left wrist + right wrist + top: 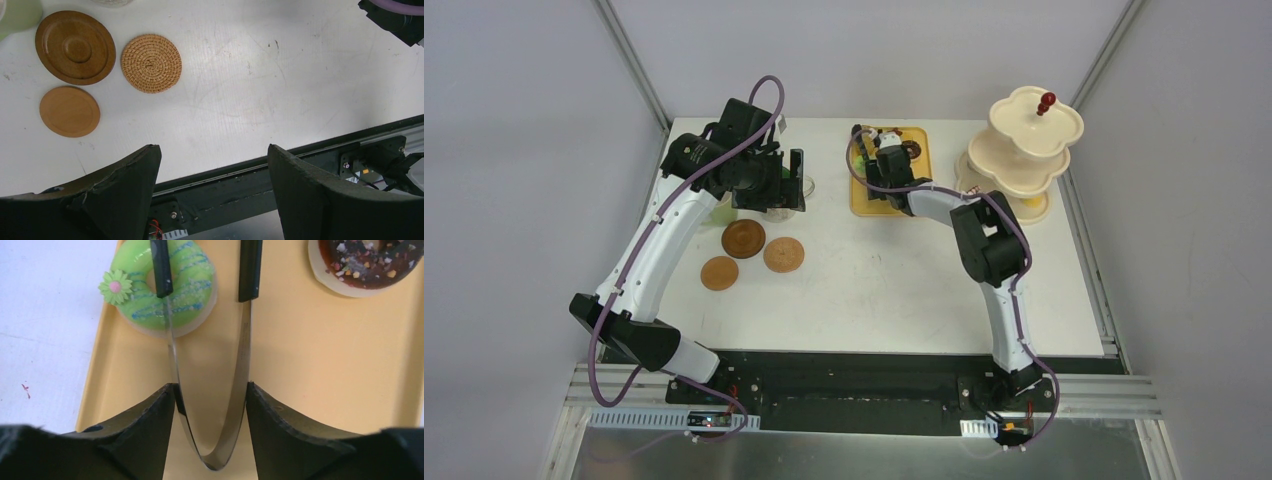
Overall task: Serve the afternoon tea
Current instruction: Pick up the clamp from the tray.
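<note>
Three coasters: grouped on the left part of the table (874, 290); dark wooden one (75, 47) farthest back, woven one (151, 63) just beside it, light wooden one (69, 111) nearest the arm bases; none touching.
Mugs: mostly hidden under the left arm behind the coasters; pale green one (721, 210) peeking out beside the dark coaster.
Left pincer (212, 155): wide open above bare table, holding nothing.
Right pincer (209, 390): pressed on both arms of the tongs (244, 345), gripping them over the tray (325, 365).
Tongs' tips: one black tip over the green doughnut (192, 285), the other just beside it.
Chocolate doughnut (365, 265): on the same tray, well apart from the tongs.
Tiered stand (1022, 150): far right corner, beside the tray.
</note>
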Controlling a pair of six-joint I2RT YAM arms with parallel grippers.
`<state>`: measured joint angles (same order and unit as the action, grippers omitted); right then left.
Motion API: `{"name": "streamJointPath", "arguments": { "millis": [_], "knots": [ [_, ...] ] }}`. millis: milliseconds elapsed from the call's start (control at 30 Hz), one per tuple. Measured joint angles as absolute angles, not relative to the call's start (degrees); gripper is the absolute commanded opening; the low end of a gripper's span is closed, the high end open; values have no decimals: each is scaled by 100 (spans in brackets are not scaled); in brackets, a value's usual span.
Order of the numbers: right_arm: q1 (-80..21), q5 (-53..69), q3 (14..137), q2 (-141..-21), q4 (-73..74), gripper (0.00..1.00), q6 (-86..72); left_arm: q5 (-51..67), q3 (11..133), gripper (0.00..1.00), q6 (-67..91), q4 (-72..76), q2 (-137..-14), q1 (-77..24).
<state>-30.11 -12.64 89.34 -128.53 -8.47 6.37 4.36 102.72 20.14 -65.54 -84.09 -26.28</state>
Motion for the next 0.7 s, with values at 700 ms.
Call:
{"name": "streamJointPath", "arguments": {
  "millis": [700],
  "knots": [
    [-2735, -937, 9080, -12007, 596, 28, 97, 436, 10272, 80, 2036, -6549, -8409, -2628]
  ]
}}
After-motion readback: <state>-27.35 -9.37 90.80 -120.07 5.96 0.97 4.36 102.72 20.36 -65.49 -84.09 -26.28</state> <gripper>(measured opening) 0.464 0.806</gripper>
